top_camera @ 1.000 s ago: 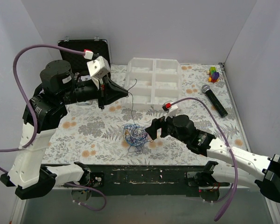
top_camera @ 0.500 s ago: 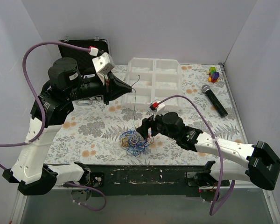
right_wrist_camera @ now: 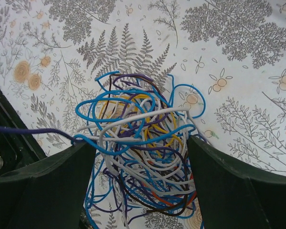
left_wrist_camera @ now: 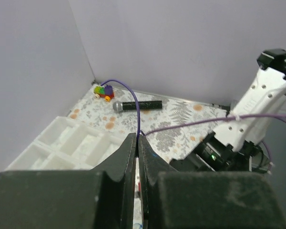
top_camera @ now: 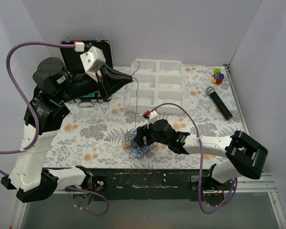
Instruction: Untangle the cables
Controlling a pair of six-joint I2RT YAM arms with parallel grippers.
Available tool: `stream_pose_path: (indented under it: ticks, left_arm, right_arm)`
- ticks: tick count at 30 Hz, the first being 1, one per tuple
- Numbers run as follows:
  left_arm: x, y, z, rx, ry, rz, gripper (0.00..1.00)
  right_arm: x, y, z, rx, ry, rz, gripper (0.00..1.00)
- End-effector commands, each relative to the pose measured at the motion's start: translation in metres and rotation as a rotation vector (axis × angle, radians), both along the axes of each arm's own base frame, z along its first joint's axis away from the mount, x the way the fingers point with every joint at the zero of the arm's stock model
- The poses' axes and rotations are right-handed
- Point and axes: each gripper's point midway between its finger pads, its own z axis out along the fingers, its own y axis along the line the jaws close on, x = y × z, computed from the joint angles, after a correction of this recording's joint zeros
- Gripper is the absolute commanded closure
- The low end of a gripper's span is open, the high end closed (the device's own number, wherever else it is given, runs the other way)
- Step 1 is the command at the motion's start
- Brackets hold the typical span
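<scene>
Near the front edge of the table (top_camera: 86, 131), the cables (top_camera: 135, 144) lie in one tight knot of blue, white, yellow, orange and dark loops. The right gripper (top_camera: 140, 138) stood just right of the knot a second ago and has since slid left over it. Its wrist view shows the jaws spread wide, a finger on either side of the heap (right_wrist_camera: 138, 143), with nothing clamped. I read this as getting ready to pin the bundle down or seize it.

From the knot a single dark strand (top_camera: 137, 102) runs up and away to the left gripper (top_camera: 132, 78). That one is fully closed on the strand near its free end, and it has lifted and drawn back toward the far side over the last second. The strand now hangs longer and nearly straight, so it seems to be coming free. With the heap unsecured, more pulling could drag the whole knot along.

Farther back, the white compartment tray (top_camera: 157, 90) sits beyond the raised left gripper. A microphone (top_camera: 219, 102) lies to the right, toy blocks (top_camera: 218, 75) sit in the far right corner, and a black case (top_camera: 88, 47) is at far left, all well apart from the knot.
</scene>
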Motion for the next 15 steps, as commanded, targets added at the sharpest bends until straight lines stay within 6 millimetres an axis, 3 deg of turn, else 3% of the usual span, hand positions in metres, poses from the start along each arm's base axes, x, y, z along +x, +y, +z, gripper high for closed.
stream_pose_path:
  ticks: [1,9,15]
  left_arm:
    - [0.009,0.024,0.056,-0.144,-0.164,0.163,1.00]
    - [0.031,0.110,0.166,-0.466,-0.512,0.643,1.00]
    - [0.009,0.165,0.232,-0.637,-0.739,0.865,1.00]
  right_arm:
    - [0.005,0.007,0.003,0.045,0.000,-0.055,0.15]
    - [-0.013,-0.021,-0.038,-0.043,0.065,-0.104,0.15]
    - [-0.024,-0.044,-0.062,-0.069,0.110,-0.141,0.15]
